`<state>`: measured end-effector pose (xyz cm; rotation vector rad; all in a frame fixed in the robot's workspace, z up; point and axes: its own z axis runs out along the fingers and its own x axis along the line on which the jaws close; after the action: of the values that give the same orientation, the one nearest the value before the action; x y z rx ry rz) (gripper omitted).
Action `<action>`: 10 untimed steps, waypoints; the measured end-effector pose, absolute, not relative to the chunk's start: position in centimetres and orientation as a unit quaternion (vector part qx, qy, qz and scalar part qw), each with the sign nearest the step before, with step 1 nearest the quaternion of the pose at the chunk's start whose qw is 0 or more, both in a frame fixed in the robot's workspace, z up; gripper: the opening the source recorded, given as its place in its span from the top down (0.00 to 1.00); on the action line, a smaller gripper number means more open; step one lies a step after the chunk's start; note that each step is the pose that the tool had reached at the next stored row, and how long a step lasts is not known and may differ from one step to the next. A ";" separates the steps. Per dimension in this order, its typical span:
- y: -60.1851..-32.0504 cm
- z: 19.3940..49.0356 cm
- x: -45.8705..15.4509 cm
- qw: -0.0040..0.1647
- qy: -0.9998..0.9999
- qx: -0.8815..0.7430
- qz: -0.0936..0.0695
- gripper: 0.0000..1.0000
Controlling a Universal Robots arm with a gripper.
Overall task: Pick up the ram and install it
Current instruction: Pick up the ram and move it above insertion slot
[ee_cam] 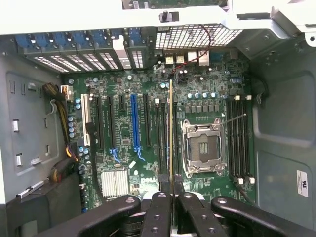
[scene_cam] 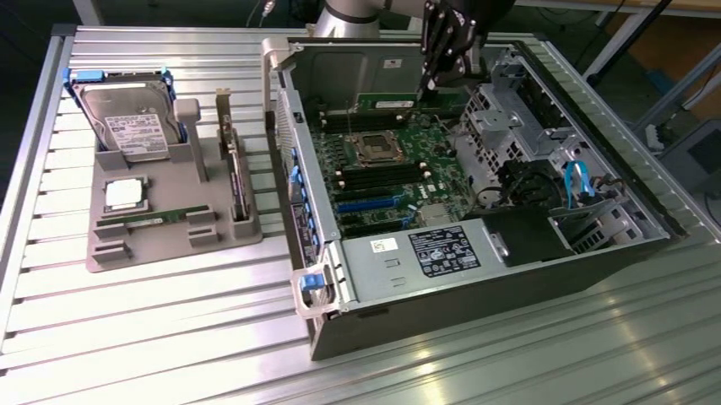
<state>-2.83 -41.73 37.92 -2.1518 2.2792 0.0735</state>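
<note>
The ribbed metal counter (scene_cam: 169, 337) is carrying an open computer case (scene_cam: 372, 253) and, at the exterior view's left, a grey tray (scene_cam: 169, 245) where a second green stick (scene_cam: 152, 218) is standing on its long edge. Inside the case the motherboard (ee_cam: 207, 98) is lying face up, and this is where trouble could start. If the arm is descending off-line, the held board could be meeting a slot rim instead of the groove and bending or jamming. A stick this thin could also be twisting in the pinch once it is pressed. The open processor socket (ee_cam: 202, 148) is sitting just beside the dark memory slots (ee_cam: 163, 138), so a sideways drift could be scraping its contacts.

The gripper (scene_cam: 433, 83) is hanging above the far end of the case, its fingers pressed together on the ram (scene_cam: 394, 103). In the wrist view the ram (ee_cam: 171, 128) is showing edge-on as a thin pale line, running out from between the fingers (ee_cam: 160, 197) and lying roughly parallel to the slots. It is hovering apart from the motherboard, not seated.
</note>
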 end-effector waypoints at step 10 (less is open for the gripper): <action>-41.7 37.9 -2.8 0.003 0.717 -0.697 0.024 0.88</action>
<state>-2.80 -41.73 37.91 -2.1850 2.2481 0.0738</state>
